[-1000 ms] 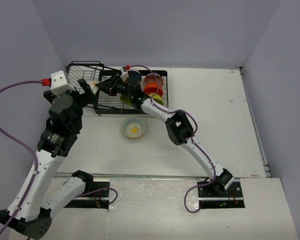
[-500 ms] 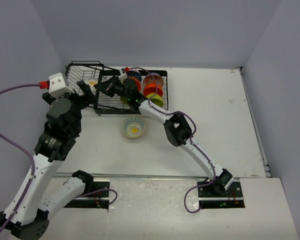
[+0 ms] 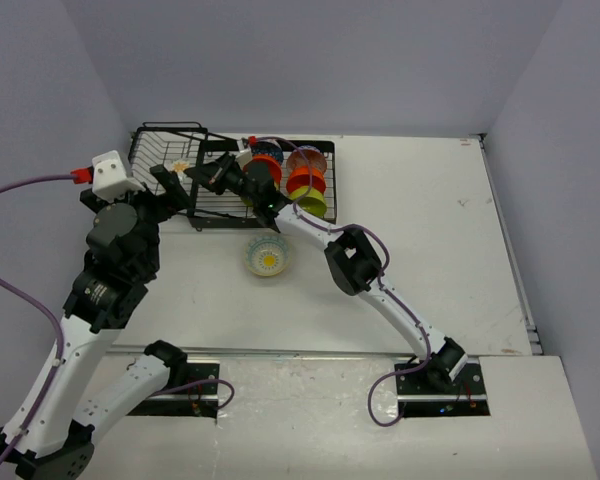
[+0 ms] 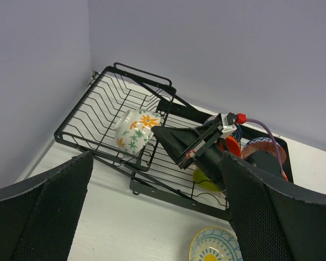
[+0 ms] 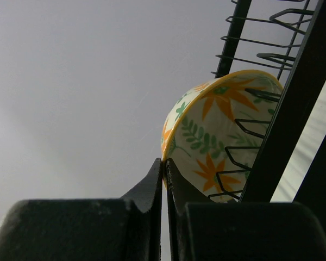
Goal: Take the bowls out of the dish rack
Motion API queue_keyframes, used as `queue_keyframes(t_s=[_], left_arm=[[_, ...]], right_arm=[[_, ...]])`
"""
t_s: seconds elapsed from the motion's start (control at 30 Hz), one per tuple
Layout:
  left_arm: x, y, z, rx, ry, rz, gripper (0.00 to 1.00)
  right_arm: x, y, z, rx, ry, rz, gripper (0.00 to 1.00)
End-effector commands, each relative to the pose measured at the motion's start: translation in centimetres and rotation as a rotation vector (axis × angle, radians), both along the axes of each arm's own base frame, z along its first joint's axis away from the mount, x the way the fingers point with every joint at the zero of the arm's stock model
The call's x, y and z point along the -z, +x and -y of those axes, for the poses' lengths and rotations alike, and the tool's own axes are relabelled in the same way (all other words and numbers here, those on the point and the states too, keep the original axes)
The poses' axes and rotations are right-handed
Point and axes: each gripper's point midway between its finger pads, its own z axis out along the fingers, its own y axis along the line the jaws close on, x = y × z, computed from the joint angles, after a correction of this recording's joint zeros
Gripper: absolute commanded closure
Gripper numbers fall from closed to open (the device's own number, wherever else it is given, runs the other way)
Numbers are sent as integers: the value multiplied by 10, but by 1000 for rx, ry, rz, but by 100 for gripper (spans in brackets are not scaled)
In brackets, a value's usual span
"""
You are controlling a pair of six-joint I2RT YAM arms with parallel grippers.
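Observation:
The black wire dish rack [image 3: 158,143] stands at the back left. A cream floral bowl [image 3: 182,167] leans in its tilted basket section, also in the left wrist view [image 4: 135,128] and the right wrist view [image 5: 223,136]. My right gripper [image 3: 193,173] reaches across the rack, its fingertips pinched on that bowl's rim [image 5: 164,162]. Orange [image 3: 306,181], lime green [image 3: 314,206] and red-patterned [image 3: 309,158] bowls stand in the flat section. My left gripper [image 4: 157,212] is wide open and empty, hovering above the rack's front edge.
A blue-and-yellow patterned bowl [image 3: 268,257] sits upright on the white table just in front of the rack, also in the left wrist view [image 4: 214,247]. Grey walls close in behind and to the left of the rack.
My right gripper has closed on the floral bowl's rim. My left arm has drifted slightly left and to the front, still open.

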Motion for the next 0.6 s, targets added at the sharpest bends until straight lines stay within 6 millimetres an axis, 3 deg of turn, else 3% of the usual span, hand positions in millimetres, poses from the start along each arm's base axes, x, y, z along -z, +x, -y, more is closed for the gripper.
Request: queue_keyframes(t_s=[0.0,0.03,0.13,0.4,0.57], left_arm=[[-13,-6,-6,-22,-2,37,0],[-13,-6,-7,-33,-2,36,0],[-4,0,-8,-62,22,2,0],[1,2,-4,-48,13,-8,0],[1,0,-5,-47,8,-13,0]], right_arm=[[-84,-25,5,-15,162,168,100],[-95,-27,7,-14,173,178,100],[-106,-28,11,-12,183,173,100],[-108,-36,22,-74,257,156,100],[-130,-42,32,-91,307,185,100]])
